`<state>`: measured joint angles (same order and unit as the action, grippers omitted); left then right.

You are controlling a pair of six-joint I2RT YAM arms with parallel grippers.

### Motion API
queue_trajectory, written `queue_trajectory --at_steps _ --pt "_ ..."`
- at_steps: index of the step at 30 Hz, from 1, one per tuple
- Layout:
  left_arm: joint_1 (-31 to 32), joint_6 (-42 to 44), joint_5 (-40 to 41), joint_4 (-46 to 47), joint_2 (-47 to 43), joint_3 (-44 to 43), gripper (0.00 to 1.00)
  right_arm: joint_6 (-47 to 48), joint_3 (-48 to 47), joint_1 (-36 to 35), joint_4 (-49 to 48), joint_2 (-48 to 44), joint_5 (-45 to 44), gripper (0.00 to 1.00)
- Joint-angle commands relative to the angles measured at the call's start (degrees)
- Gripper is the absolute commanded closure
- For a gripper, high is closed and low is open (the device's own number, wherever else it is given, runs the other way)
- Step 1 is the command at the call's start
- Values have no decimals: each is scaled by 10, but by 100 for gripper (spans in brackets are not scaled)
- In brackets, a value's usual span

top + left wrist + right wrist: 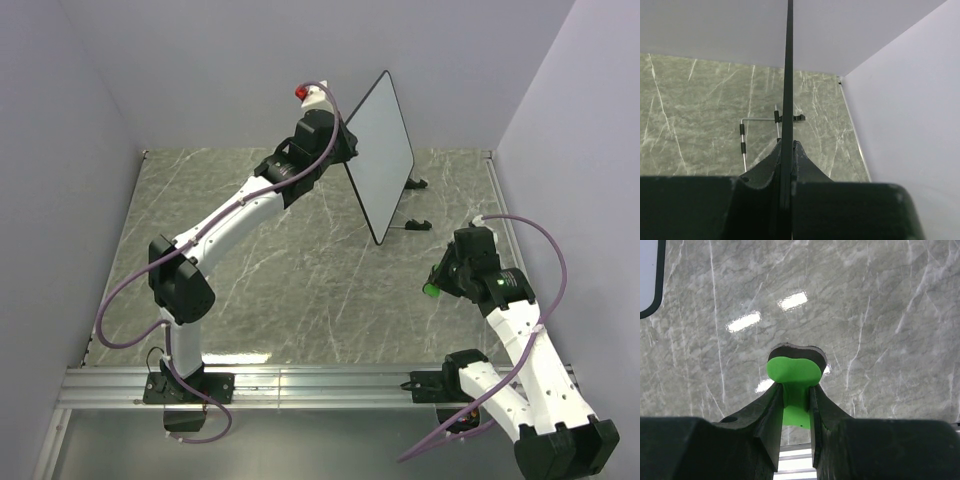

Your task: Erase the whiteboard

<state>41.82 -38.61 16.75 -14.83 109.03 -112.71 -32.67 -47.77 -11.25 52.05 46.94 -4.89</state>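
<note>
Beyond right pincer (794, 388), whiteboard (647, 272) mostly cut off.

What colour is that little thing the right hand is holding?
The eraser is bright green; it shows best in the right wrist view.

Whiteboard (385, 155) stands just R of centre on table (280, 260), eraser (432, 289) nearer, to its R.

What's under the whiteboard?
Its thin wire stand with small black feet, and the marble table. The left fingers, shut on the whiteboard, hide part of its edge.
</note>
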Motion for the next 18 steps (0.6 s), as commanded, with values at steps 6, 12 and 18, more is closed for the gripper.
queue_trajectory --at_steps 6,12,18 --pt "7 -55 13 138 -41 -19 100 8 -9 -11 -11 -8 -2 100" --pt "17 -92 17 145 -52 19 100 9 -8 -21 -11 -8 -2 100" --pt "39 -89 43 144 -58 47 100 10 -7 -33 -12 -5 -2 100"
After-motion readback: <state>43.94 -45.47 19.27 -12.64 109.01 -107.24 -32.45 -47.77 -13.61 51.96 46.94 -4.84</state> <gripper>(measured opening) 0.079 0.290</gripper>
